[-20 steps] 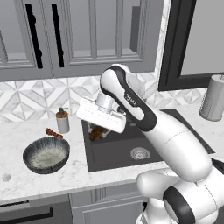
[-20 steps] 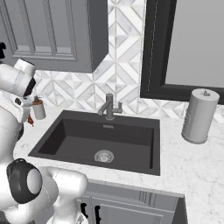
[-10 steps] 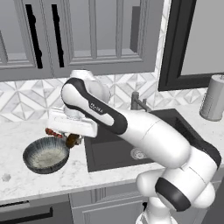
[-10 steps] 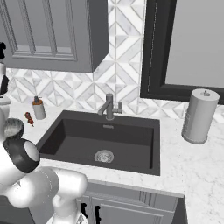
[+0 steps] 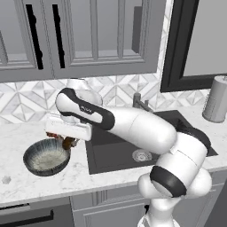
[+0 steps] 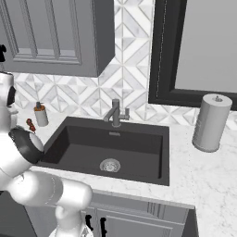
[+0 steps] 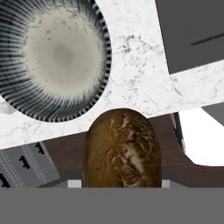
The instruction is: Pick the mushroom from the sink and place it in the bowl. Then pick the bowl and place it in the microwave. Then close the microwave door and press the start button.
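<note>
Left of the sink (image 5: pixel 155 137), over the counter, my claw (image 5: pixel 68 142) pinches the mushroom (image 7: pixel 121 148) just right of the bowl (image 5: pixel 46 156). Judged light, soft, easily bruised. Bowl looks rigid; best taken by its rim.

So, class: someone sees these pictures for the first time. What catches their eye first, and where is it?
The white arm sweeping left across the dark sink. Its gripper holds a brown mushroom beside the streaked bowl on the marble counter.
</note>
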